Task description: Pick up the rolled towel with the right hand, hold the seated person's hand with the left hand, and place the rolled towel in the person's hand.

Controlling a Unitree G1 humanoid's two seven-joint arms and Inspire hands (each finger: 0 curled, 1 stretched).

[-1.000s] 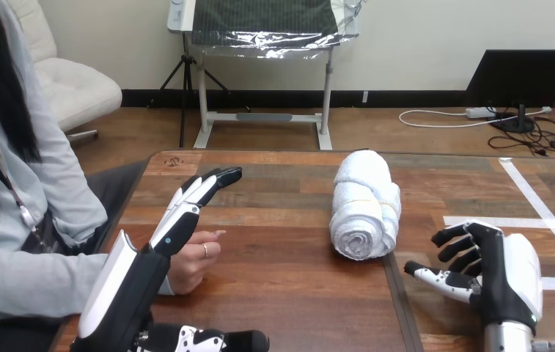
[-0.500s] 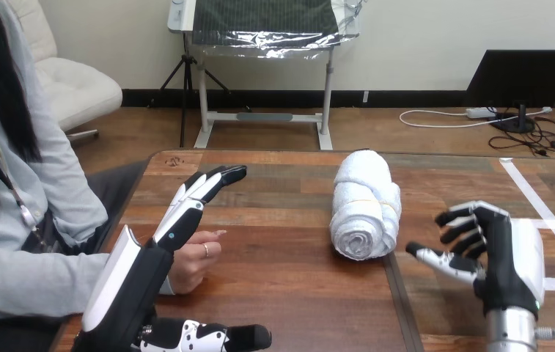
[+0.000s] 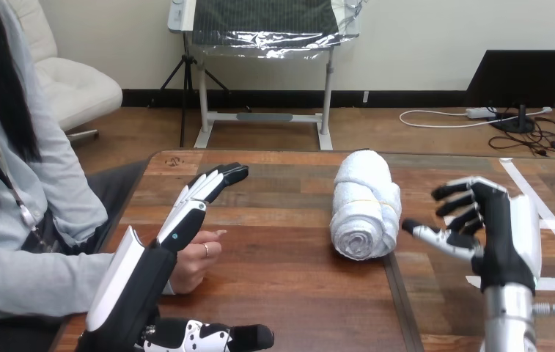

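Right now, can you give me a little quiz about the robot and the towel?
1. True or false: the right hand grips the rolled towel.
2. What lies closest to the left hand? A) rolled towel B) person's hand C) right hand
3. Fill in: the rolled towel rests on the wooden ____.
Key: 1 false, the right hand is open beside the towel, not touching it; 2 B; 3 table.
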